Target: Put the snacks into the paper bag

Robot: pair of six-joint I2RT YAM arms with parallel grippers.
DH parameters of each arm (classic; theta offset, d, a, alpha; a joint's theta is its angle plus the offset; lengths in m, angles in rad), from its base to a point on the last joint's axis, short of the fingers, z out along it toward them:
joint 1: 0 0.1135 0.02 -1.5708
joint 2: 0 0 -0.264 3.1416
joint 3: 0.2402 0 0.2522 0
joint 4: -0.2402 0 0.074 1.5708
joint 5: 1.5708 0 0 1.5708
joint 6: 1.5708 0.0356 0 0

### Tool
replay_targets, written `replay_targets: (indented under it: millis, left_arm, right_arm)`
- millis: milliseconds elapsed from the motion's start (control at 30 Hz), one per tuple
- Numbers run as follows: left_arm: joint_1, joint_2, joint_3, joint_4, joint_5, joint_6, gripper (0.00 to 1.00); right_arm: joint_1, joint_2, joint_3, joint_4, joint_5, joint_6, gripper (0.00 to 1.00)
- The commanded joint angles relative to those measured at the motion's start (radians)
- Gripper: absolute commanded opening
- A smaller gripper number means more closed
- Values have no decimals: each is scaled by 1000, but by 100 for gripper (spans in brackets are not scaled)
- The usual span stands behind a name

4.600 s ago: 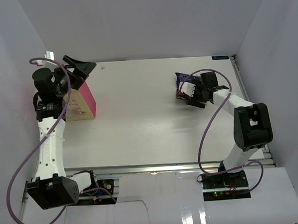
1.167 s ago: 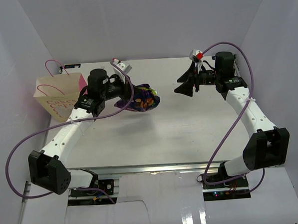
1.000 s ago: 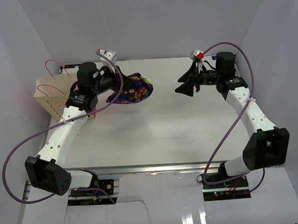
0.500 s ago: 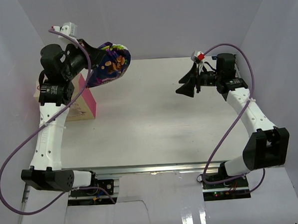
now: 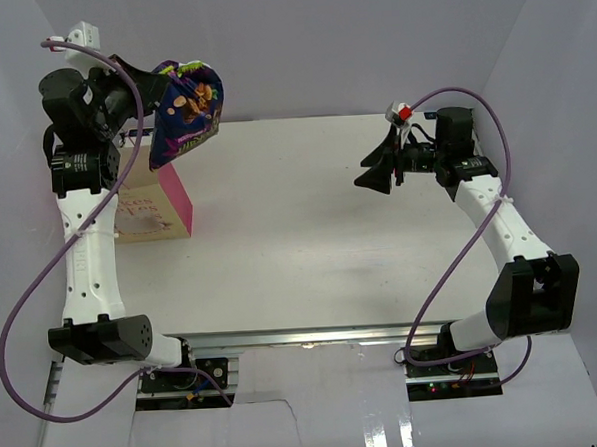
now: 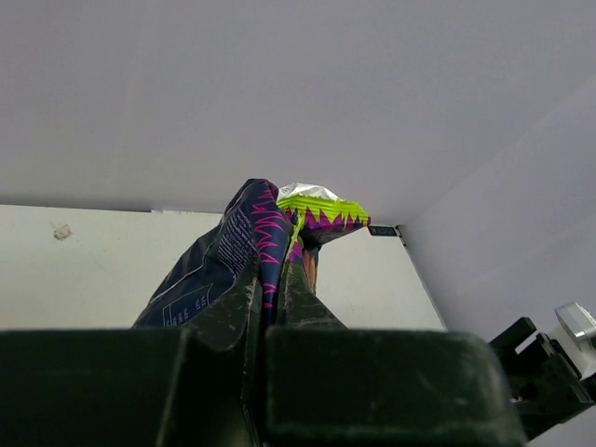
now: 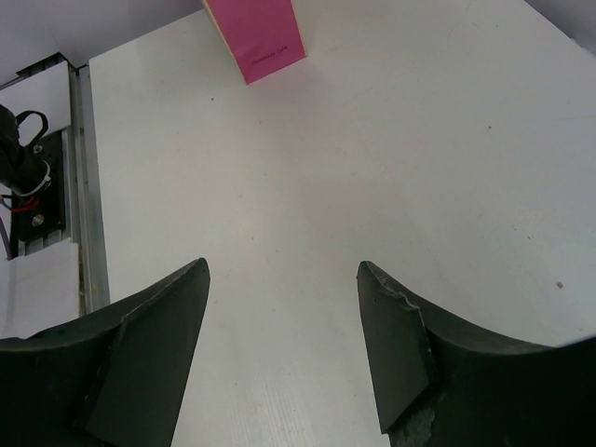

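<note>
My left gripper (image 5: pixel 150 99) is raised high at the far left, shut on a crinkly dark blue snack bag (image 5: pixel 184 111) that hangs from it above the paper bag (image 5: pixel 156 209). In the left wrist view the same snack bag (image 6: pixel 244 259) is pinched between the fingers (image 6: pixel 233 307). The paper bag stands upright below, beige front and pink side panel (image 7: pixel 258 33) showing. My right gripper (image 5: pixel 374 175) hovers open over the table's right half, nothing between its fingers (image 7: pixel 154 345). No other snacks show.
White walls enclose the table on the left, back and right. A metal rail (image 5: pixel 334 334) runs along the near edge by the arm bases. The right arm's purple cable (image 5: pixel 431 277) loops over the table's right side.
The left arm has swung the snack bag from the table's middle up and to the left, over the paper bag. The right arm has moved up and aside, open.
</note>
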Motion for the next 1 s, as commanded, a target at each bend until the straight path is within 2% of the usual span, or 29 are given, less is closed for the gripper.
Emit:
replay_targets:
  millis: [0, 267, 500, 967]
  left_arm:
    - [35, -39, 92, 100, 11, -21, 0]
    - [56, -54, 169, 23, -119, -26, 0]
    - [56, -74, 207, -17, -178, -26, 0]
    - [56, -125, 211, -41, -474, -63, 0]
  right_arm:
    - [-20, 6, -16, 38, -16, 7, 70]
    - [-27, 32, -5, 50, -27, 16, 70]
    - [-28, 48, -4, 73, -36, 35, 70]
    - [-40, 38, -22, 90, -41, 47, 70]
